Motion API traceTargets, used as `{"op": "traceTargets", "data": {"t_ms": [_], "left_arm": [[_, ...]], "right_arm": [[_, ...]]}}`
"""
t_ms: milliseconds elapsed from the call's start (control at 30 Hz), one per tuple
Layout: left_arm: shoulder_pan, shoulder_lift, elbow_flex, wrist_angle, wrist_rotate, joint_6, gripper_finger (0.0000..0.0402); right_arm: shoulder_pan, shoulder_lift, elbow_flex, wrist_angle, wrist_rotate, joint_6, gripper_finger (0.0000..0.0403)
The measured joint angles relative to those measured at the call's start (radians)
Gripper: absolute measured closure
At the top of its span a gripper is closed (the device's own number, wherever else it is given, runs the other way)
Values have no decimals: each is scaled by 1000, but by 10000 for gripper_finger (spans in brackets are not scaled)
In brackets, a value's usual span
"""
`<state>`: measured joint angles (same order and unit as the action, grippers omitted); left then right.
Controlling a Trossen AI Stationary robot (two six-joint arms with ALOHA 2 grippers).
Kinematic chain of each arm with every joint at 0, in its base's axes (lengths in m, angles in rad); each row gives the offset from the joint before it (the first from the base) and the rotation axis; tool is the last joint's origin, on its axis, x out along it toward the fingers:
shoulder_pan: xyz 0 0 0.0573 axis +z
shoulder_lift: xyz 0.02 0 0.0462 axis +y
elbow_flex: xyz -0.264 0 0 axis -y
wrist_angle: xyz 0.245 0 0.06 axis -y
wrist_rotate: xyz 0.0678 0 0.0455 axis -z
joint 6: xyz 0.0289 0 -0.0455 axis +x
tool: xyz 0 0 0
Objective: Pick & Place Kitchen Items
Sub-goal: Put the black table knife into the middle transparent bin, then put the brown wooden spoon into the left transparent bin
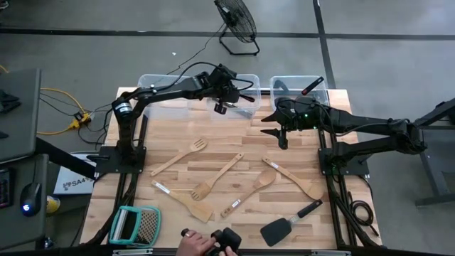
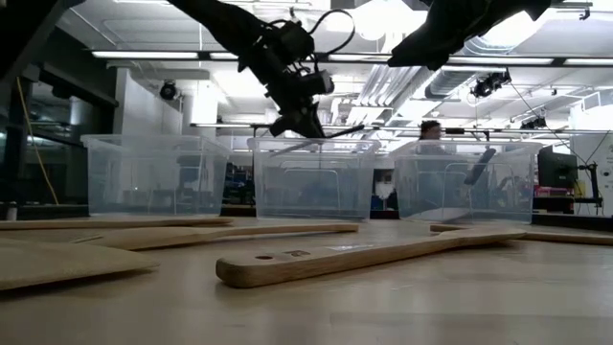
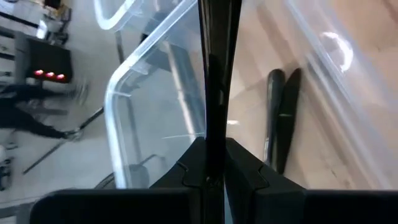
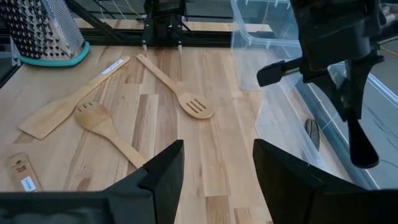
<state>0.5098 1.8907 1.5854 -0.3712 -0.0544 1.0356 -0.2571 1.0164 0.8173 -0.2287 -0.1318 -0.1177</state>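
Right now the left gripper (image 1: 226, 105) is hanging over the middle bin (image 1: 245, 80) at the table's far edge, its fingers clamped on a thin black utensil (image 1: 245, 99). Seen from table height, that utensil's handle is sticking out almost level from the fingers, just above the bin's rim, and from the wrist it is running straight ahead along the arm's line with the bin's floor below it. Another dark utensil (image 3: 281, 118) is already lying in that bin. I judge this to be the drop: the long axis needs to tip down or line up inside the walls before the fingers let go, or an end could catch the rim. The right gripper (image 1: 283, 135) is hovering with its fingers parted and nothing between them, near the right bin (image 1: 323, 91), where a red-tipped utensil (image 1: 311, 86) is leaning. On the boards, the wooden spoons and spatulas are lying scattered at slants; the spoon (image 1: 264, 180) and spatula (image 1: 293, 180) are nearer the right arm, so I would expect it to go there. A person's hand (image 1: 195, 244) is showing at the near edge.
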Motion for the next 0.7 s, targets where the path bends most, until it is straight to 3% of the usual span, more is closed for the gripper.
{"op": "traceTargets", "data": {"t_ms": [300,500,700], "left_arm": [[14,7,-1,-41,31,-46,372],[14,7,-1,-57,21,-49,333],[14,7,-1,-69,20,-49,324]], "right_arm": [[0,0,0,0,0,0,219],[0,0,0,0,2,0,219],[0,0,0,0,2,0,219]]}}
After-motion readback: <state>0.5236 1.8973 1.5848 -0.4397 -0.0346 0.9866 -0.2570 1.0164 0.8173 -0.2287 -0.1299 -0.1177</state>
